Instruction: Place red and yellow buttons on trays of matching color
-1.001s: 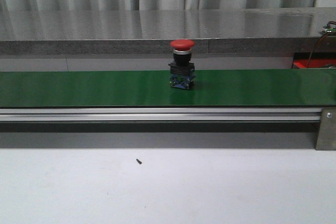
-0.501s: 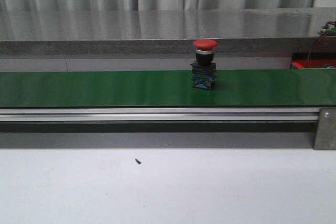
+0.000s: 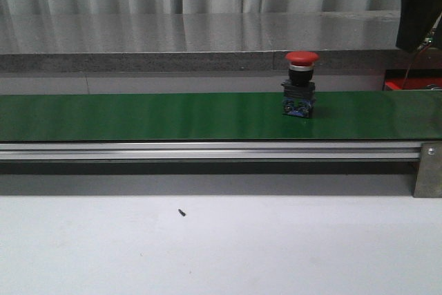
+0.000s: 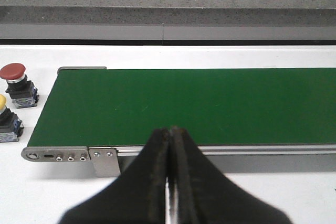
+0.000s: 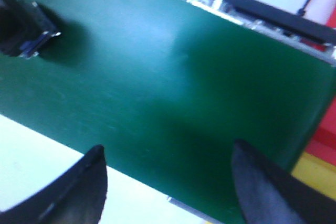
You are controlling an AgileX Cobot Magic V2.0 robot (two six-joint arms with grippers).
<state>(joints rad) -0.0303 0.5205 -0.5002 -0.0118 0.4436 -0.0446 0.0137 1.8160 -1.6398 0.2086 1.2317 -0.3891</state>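
Near side of the white worktop [image 3: 221, 246] is bare apart from a tiny dark speck [image 3: 182, 212], so all the action is on the green conveyor belt [image 3: 138, 117]. The red button [image 3: 301, 84] has ridden along that belt over the last second, from about its middle to well toward its right end, and the right end effector [image 5: 168, 182] has just popped into the front view's top corner above the belt. Its fingers are spread wide with nothing between them, and its wrist view shows the button's base on the belt well off to one side, so I'd guess a grab is being lined up. The left end effector [image 4: 169, 145] sits with fingers pressed together, empty, hovering over the belt's other end, where a second red button [image 4: 17, 81] and a yellow button [image 4: 6, 120] wait just beside the belt. Trays: only a red [image 5: 323, 148] and a yellow sliver [image 5: 315, 174] past the belt's end, contents not visible.
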